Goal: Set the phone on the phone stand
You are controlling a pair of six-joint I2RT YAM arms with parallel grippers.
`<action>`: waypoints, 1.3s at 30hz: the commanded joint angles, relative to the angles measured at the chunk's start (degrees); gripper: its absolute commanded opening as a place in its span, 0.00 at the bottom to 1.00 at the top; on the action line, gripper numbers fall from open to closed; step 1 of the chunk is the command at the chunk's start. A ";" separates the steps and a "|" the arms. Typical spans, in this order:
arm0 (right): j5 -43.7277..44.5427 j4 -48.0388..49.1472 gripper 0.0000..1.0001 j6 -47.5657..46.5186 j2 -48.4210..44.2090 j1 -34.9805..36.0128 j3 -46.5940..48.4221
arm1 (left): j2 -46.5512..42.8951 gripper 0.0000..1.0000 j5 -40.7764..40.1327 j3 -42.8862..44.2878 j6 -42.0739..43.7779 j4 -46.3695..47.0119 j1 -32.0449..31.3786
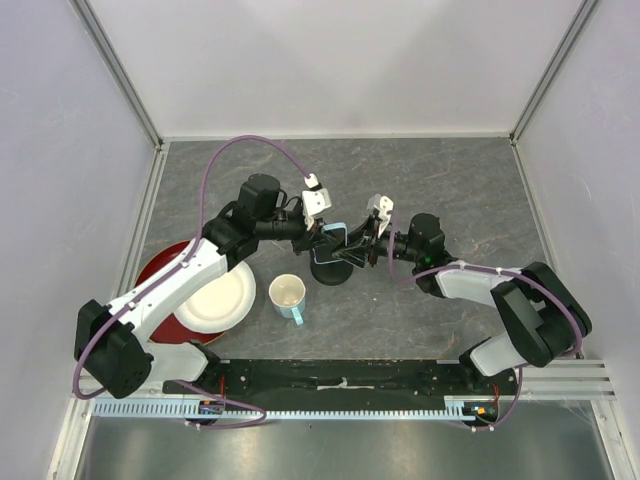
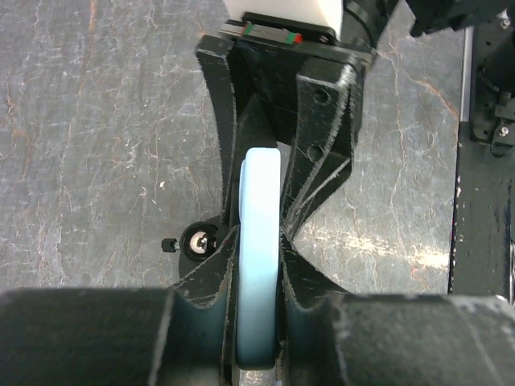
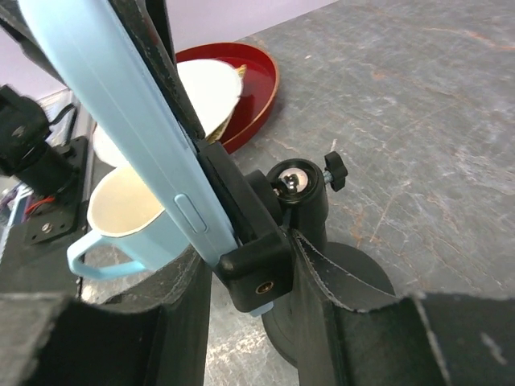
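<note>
The phone (image 1: 336, 231) has a light blue edge and stands on edge above the phone stand (image 1: 331, 270), a black disc base with a ball joint (image 3: 290, 181). My left gripper (image 1: 325, 238) is shut on the phone (image 2: 259, 241), a finger pressed against each flat side. In the right wrist view the phone (image 3: 137, 137) slants down into the stand's black clamp holder (image 3: 259, 269). My right gripper (image 3: 241, 245) comes in from the right. Its fingers touch the phone and clamp holder on both sides. The screen is hidden.
A light blue cup (image 1: 288, 296) stands just left of the stand's base. Further left a white plate (image 1: 215, 300) lies on a red plate (image 1: 160, 268). The black mounting rail (image 1: 340, 378) runs along the near edge. Enclosure walls surround the table.
</note>
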 commanded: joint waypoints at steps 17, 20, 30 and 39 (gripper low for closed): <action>55.13 2.86 0.08 -8.06 -17.92 25.62 -8.19 | 5.04 0.02 -10.15 1.28 -5.66 9.47 -2.11; 42.67 -4.08 0.56 -6.58 -21.08 17.20 -8.27 | 4.68 0.02 -7.07 1.98 -4.16 7.27 -2.11; 17.14 -10.25 0.93 -3.41 -28.47 2.77 -8.80 | 4.51 0.02 -2.94 2.24 -3.81 5.78 -2.02; 3.35 -6.92 0.87 -1.91 -19.00 -1.54 -4.85 | 2.66 0.02 2.67 1.63 -2.23 4.72 -2.02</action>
